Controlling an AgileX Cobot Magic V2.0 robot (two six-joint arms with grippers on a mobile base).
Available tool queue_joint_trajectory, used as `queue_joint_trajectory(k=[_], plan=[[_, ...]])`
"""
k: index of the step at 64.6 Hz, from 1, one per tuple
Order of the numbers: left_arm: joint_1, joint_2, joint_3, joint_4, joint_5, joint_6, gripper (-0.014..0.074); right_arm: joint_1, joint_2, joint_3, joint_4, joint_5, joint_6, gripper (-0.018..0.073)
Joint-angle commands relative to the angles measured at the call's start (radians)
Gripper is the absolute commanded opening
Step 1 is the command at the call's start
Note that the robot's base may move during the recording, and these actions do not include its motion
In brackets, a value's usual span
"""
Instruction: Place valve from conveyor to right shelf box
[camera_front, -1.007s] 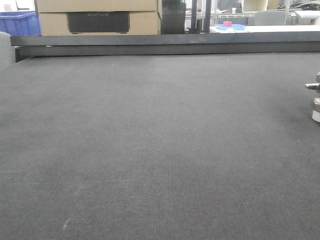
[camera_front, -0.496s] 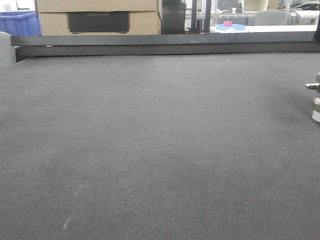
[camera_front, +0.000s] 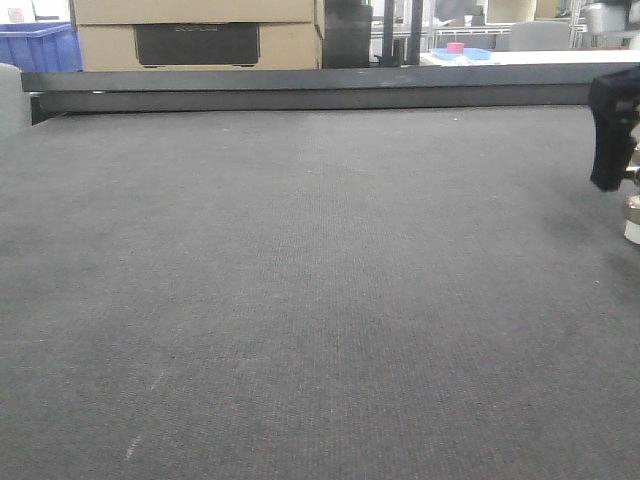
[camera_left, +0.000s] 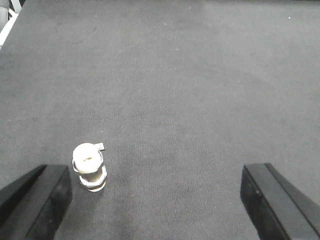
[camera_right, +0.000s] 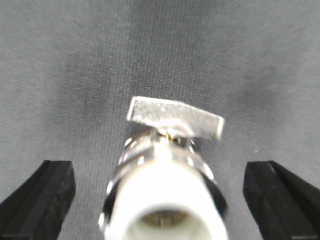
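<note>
Conveyor (camera_front: 320, 280), dark woven belt. Right tool (camera_right: 160, 200): jaws wide apart, empty, straddling valve (camera_front: 632, 225) at 3 o'clock edge. Left tool (camera_left: 155, 200): likewise spread, empty. Risk: off-centre closing could catch the side stem and topple the valve.

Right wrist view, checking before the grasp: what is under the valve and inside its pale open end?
The valve rests on bare conveyor fabric. Its body covers the contact patch; the hollow end's inside is blurred.
</note>
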Motion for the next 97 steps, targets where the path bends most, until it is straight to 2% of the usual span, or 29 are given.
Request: queue_joint_trajectory(k=[1,3,9,20,22,34,47,52,57,64,71,84,97], plan=[[-0.006,-0.002,-0.007,-0.004,-0.005,-0.005,0.0589,-0.004,0.012,-0.009,-0.014,-0.009,-0.009,0.0532],[-0.006,-0.002,-0.007,-0.004,-0.005,-0.005,0.0589,-0.004,0.013,-0.009,-0.014,-0.009,-0.009,0.0501],[-0.006,-0.002,-0.007,-0.004,-0.005,-0.005,0.0589,-0.004,0.013,-0.009,-0.017,-0.007,-0.009,0.0329],[-0.006,0.0,-0.011,-0.004,0.028,-0.005,0.0589,-0.004,0.003,-0.009,-0.029,0.004,-0.009,-0.0123],[-0.006,0.003,-0.019,-0.004,0.05,-0.005,0.0589,-0.004,-0.003,-0.009,-0.031,0.004,-0.009,-0.017],[-0.004,0.052,-0.067,0.002,0.152,-0.005,0.0589,-0.004,-0.082,-0.009,-0.03,-0.023,-0.007,-0.0153],[0.01,0.191,-0.176,0.012,0.28,-0.005,0.0589,-0.002,-0.243,0.059,0.035,-0.102,-0.007,-0.0153],[0.05,0.248,-0.216,0.012,0.315,0.012,0.0589,-0.002,-0.316,0.13,0.05,-0.14,-0.007,-0.0153],[0.106,0.307,-0.259,-0.009,0.333,0.071,0.0589,-0.002,-0.389,0.197,0.06,-0.171,-0.007,-0.0153],[0.208,0.409,-0.329,-0.098,0.378,0.189,0.0589,-0.002,-0.484,0.273,0.066,-0.202,-0.007,-0.0153],[0.276,0.523,-0.401,-0.14,0.418,0.275,0.0589,-0.002,-0.552,0.308,0.066,-0.214,-0.007,-0.0153],[0.285,0.735,-0.524,-0.104,0.418,0.298,0.0589,-0.002,-0.614,0.318,0.078,-0.217,-0.007,-0.0153],[0.285,0.892,-0.537,-0.104,0.418,0.314,0.0589,-0.002,-0.617,0.32,0.086,-0.206,-0.007,-0.0153]])
